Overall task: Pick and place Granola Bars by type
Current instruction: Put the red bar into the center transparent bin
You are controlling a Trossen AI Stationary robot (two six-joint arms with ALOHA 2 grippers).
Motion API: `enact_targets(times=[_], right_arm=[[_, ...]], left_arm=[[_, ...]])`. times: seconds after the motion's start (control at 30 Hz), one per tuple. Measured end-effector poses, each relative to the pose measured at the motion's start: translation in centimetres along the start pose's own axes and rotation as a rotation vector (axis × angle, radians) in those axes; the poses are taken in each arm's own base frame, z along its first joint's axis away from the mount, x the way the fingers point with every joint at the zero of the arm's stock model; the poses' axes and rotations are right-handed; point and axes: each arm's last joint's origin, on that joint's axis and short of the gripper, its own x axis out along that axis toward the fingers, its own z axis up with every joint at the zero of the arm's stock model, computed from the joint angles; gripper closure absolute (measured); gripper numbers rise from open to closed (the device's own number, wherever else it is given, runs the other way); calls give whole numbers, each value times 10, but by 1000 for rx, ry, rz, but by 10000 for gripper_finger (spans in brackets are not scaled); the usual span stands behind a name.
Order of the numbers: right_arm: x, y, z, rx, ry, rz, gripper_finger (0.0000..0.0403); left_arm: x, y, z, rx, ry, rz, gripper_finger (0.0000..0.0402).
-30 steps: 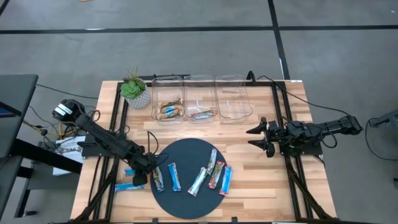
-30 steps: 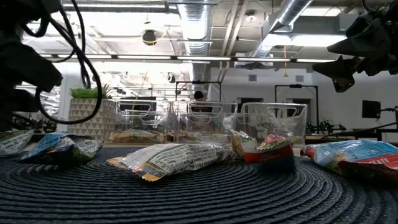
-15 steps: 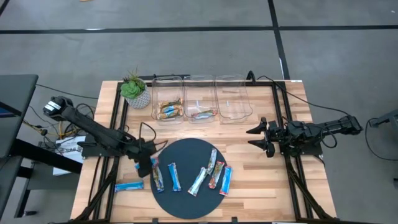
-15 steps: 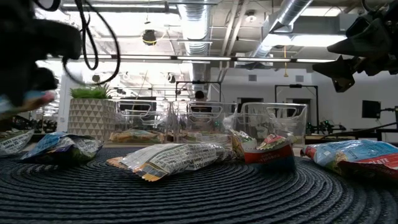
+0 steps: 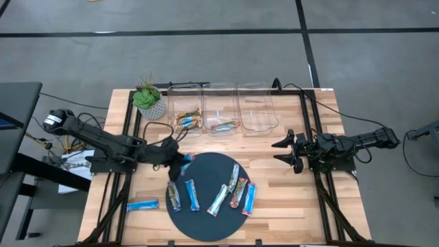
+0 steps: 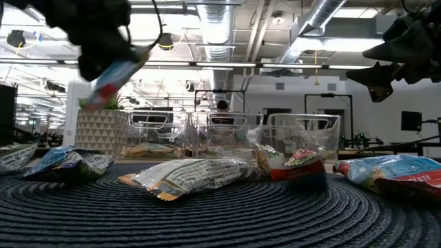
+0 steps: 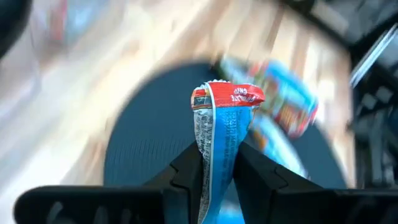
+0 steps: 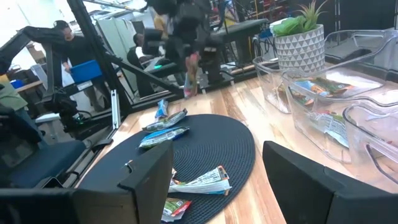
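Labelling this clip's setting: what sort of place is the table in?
Probably a robotics lab or workshop in an industrial-style room: exposed ceiling ducts overhead, more metal rigs beyond the wooden table, and a person among the equipment.

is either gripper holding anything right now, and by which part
The left gripper pinches a bright blue granola bar near one end; the right gripper is open, holding nothing.

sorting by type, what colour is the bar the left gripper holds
Bright blue with a red end; left wrist view.
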Motion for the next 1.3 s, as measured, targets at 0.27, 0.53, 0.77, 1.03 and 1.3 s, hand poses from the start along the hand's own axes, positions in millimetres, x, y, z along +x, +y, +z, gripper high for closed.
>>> enact_targets(times=[0.27,0.53,0.77,1.03,1.3], right_arm=[[0,0,0,0,1,0,159],[0,0,0,0,0,0,159],[0,0,0,0,1,0,159],[0,0,0,0,0,0,159],[0,0,0,0,1,0,159]], left_arm=[[1,-3,32,17,-279,-53,329],[-5,-7,53,62,-471,-109,329],[-6,-2,63,74,-551,-80,329],[3,11,85,82,-529,-74,329],[24,24,128,197,-460,-41,329]])
